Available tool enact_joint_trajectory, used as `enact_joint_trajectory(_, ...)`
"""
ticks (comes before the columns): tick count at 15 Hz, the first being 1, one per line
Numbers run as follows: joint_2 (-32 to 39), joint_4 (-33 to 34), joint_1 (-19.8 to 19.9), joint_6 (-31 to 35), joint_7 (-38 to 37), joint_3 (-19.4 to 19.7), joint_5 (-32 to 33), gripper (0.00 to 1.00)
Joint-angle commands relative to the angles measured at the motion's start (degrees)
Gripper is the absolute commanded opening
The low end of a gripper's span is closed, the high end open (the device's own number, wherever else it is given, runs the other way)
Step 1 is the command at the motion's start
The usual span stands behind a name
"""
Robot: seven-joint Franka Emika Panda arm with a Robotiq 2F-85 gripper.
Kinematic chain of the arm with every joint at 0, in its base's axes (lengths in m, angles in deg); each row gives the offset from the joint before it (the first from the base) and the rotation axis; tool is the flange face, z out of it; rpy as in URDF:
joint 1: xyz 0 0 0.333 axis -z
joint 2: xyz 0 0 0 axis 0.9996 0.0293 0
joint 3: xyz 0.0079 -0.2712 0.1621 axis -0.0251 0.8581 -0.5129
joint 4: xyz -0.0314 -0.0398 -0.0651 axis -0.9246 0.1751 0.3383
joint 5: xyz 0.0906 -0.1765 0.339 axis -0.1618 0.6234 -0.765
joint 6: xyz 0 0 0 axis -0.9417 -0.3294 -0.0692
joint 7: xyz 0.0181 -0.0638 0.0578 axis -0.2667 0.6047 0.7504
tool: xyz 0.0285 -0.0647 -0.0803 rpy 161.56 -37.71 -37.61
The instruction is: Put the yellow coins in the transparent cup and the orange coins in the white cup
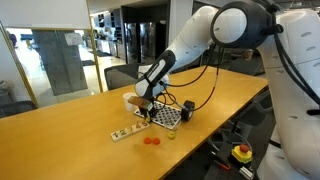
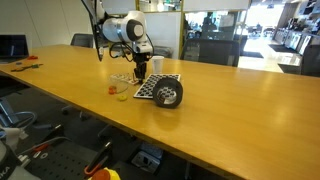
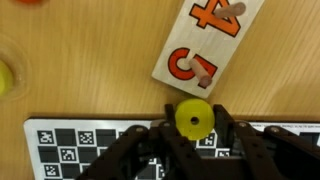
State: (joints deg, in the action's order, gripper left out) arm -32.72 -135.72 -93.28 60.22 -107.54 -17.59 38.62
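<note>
Yellow coin sits pinched in the closed gripper, so next comes lifting it over to the transparent cup

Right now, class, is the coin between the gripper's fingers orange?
No: in the wrist view the coin pinched in the gripper is yellow.

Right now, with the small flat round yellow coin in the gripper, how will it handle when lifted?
The small flat round yellow coin looks rigid and probably light. Held by its thin rim in the gripper, it may slip. Dropped on edge, it could roll.
</note>
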Motion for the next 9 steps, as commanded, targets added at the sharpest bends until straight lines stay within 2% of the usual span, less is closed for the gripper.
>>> enact_joint_trajectory(1,-6.6,-3.8,-2.0,-0.4,-3.0,2.2,2.0,0.17)
enact_joint_trajectory(4,-12.3,-7.2,-2.1,-1.9,-4.4,2.4,2.9,0.17)
enact_joint_trajectory(9,-23.5,-13.6,-0.5,-7.4,-1.8,-0.5,1.5,0.17)
